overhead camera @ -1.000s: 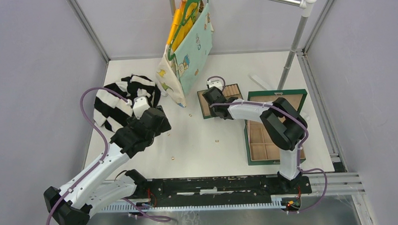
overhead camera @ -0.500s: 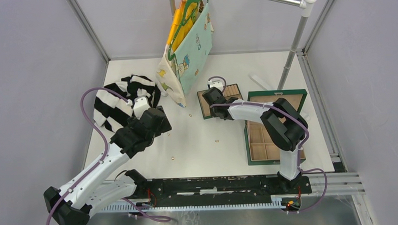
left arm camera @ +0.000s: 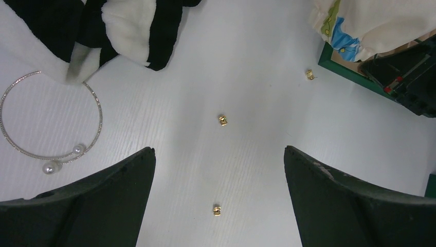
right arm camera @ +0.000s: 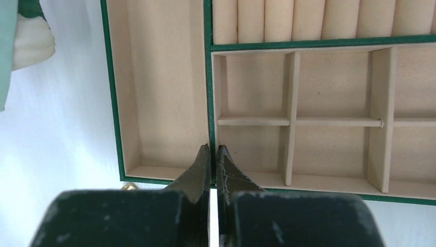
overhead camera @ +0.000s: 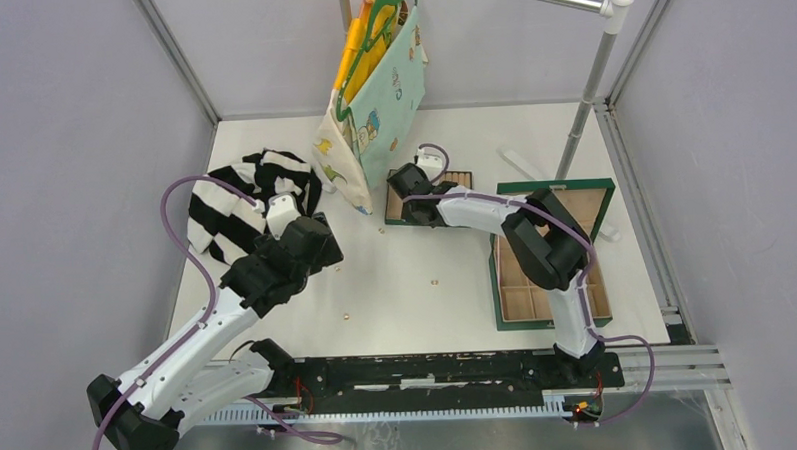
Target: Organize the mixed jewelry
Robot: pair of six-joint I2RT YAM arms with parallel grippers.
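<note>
Several tiny gold pieces lie loose on the white table point(overhead camera: 434, 281) point(overhead camera: 347, 314) point(overhead camera: 338, 268) point(overhead camera: 382, 229). In the left wrist view, two of them point(left arm camera: 222, 120) point(left arm camera: 217, 210) lie between my open fingers and a third point(left arm camera: 309, 74) lies near the tray's corner. A thin pale hoop with two pearls point(left arm camera: 50, 168) lies beside the striped cloth. My left gripper point(left arm camera: 219, 154) point(overhead camera: 315, 250) is open and empty above the table. My right gripper point(right arm camera: 212, 149) point(overhead camera: 410, 190) is shut on the green inner wall point(right arm camera: 207, 77) of the tan divided tray point(overhead camera: 458, 180).
The green box with tan compartments point(overhead camera: 552, 280) lies open at the right. A black-and-white striped cloth point(overhead camera: 243, 195) lies at the left. A pale green cloth hangs at the back, and a metal stand pole point(overhead camera: 585, 88) rises at the back right.
My right gripper has moved left and a little back, taking the tan tray with it, away from the green box. The left arm has not moved.
</note>
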